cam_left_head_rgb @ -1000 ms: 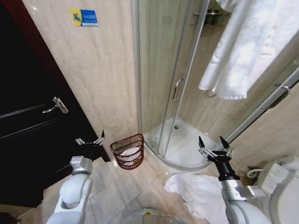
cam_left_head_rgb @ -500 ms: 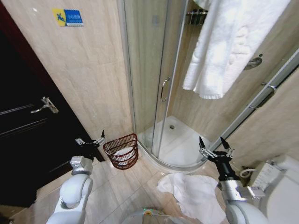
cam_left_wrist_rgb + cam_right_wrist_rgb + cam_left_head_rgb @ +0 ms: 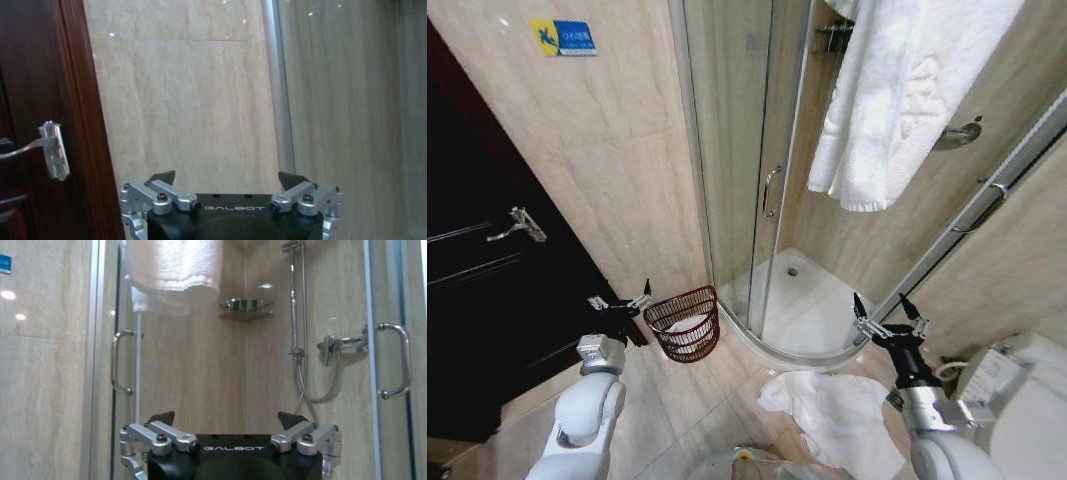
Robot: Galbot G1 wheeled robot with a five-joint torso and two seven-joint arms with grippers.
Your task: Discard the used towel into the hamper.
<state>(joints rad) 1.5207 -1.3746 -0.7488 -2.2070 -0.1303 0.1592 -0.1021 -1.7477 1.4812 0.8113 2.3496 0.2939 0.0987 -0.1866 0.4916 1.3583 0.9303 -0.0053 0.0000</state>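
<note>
Both hands are empty with fingers apart: the right hand [image 3: 879, 312] hangs above the crumpled white towel [image 3: 832, 415] on the floor, the left hand [image 3: 620, 299] just beside the hamper [image 3: 682, 322]. Risks: the big towel could drag or slip from 1 pinch, or drape over the small hamper's rim and tip it.

The hanging white towel [image 3: 907, 100] runs off the top edge of the head view, so whatever carries it is out of sight. The crumpled towel [image 3: 832, 420] on the floor is partly covered by the right arm and cut by the bottom edge. Inside the hamper [image 3: 684, 322] something pale lies behind the bars — too small to identify. The toilet [image 3: 1027, 400] is cropped at the right edge. In both wrist views the bottom edge cuts off the tool bodies.
</note>
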